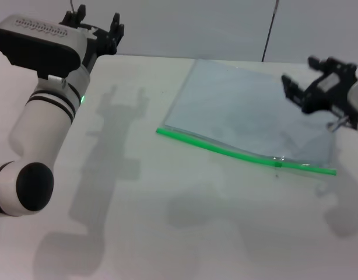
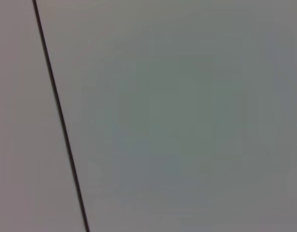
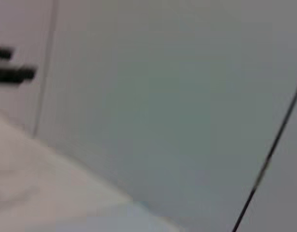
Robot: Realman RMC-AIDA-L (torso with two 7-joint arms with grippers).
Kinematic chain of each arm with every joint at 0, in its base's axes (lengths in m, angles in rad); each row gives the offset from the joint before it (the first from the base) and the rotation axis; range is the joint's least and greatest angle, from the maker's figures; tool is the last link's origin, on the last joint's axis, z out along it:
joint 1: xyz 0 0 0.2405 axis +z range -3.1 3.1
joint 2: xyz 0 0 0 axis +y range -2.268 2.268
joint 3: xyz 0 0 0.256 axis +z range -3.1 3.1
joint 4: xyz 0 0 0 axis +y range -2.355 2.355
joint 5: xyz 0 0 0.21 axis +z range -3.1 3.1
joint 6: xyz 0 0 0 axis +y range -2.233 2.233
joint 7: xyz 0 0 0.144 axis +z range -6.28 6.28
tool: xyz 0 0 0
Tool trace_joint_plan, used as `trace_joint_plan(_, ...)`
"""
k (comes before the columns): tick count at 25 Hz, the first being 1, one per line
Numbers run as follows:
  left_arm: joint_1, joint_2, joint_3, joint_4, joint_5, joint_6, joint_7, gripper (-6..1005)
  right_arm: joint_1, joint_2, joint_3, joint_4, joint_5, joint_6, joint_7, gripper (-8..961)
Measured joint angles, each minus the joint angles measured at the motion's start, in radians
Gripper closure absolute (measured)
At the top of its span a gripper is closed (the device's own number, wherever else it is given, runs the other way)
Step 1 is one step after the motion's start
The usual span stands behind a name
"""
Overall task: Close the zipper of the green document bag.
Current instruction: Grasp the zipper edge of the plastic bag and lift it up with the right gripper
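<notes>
A plain white table [image 1: 167, 233] stood before a pale grey wall, with a thin dark seam running down that wall. On the table, right of centre, the green document bag [image 1: 243, 111] lay flat, its translucent blue-grey sheet reaching toward the far edge. The zipper [image 1: 237, 153] ran along the bag's near long edge as a bright green strip, slanting from the left toward the near right, and a small slider [image 1: 278, 163] sat on it close to the right end. The right gripper [image 1: 298, 87] hung above the bag's right side, its black fingers spread apart and holding nothing. The left gripper [image 1: 97, 26] was raised well away over the table's far left corner, its fingers likewise apart and empty. The left wrist view showed only the wall and its seam; the right one also showed part of the table and a dark object at its left edge.
</notes>
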Motion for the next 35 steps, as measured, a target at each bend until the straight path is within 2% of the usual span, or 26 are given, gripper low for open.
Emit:
trace_joint_plan(5,0.0,0.0,0.001,0.006,-0.013,-0.007,0.001,291,-0.026,0.002,0.021,-0.09,-0.039,-0.228,-0.104,352)
trace_joint_plan(10,0.002,0.0,0.001,0.008,-0.013,-0.008,0.001,291,-0.063,0.04,0.101,-0.151,-0.04,-0.422,-0.257,352)
trace_joint_plan(13,0.003,0.0,0.001,0.014,-0.013,-0.008,0.002,291,-0.072,0.085,0.175,-0.178,-0.041,-0.551,-0.352,352)
trace_joint_plan(16,0.003,0.0,-0.001,0.02,-0.013,-0.008,0.002,292,-0.079,0.153,0.27,-0.203,-0.07,-0.685,-0.439,351)
trace_joint_plan(19,0.003,0.0,-0.01,0.022,-0.013,-0.008,0.002,292,-0.098,0.2,0.319,-0.232,-0.137,-0.75,-0.491,351)
trace_joint_plan(21,0.003,0.0,-0.011,0.023,-0.013,-0.007,0.002,292,-0.105,0.205,0.313,-0.243,-0.173,-0.768,-0.497,351)
trace_joint_plan(28,0.018,0.0,-0.02,0.035,-0.013,-0.007,0.002,293,-0.106,0.202,0.267,-0.248,-0.299,-0.843,-0.508,352)
trace_joint_plan(32,0.03,0.0,-0.035,0.035,-0.013,-0.008,0.002,293,-0.097,0.203,0.226,-0.248,-0.399,-0.856,-0.504,351)
trace_joint_plan(35,0.033,0.0,-0.038,0.035,-0.013,-0.01,0.002,293,-0.097,0.203,0.215,-0.248,-0.412,-0.857,-0.506,352)
